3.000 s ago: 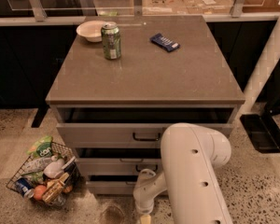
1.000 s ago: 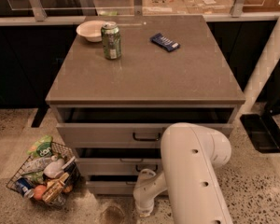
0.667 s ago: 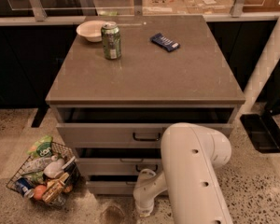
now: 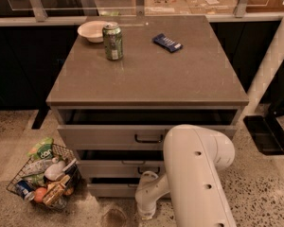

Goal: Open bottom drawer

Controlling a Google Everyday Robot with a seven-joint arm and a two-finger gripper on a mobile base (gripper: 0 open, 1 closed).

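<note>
The bottom drawer (image 4: 111, 189) is the lowest and narrowest grey front of the cabinet, and it stands out a little from the body. Its handle is hidden behind my white arm (image 4: 199, 174). The gripper (image 4: 146, 208) hangs low at the arm's end, right in front of the bottom drawer's middle and close to the floor. Above it are the middle drawer (image 4: 109, 168) and the top drawer (image 4: 104, 137), each with a dark bar handle and each slightly pulled out.
On the cabinet top (image 4: 180, 74) stand a green can (image 4: 113, 41), a white bowl (image 4: 92, 30) and a blue packet (image 4: 167, 42). A wire basket (image 4: 45, 178) full of groceries sits on the floor at the left. A white post (image 4: 270, 65) rises at the right.
</note>
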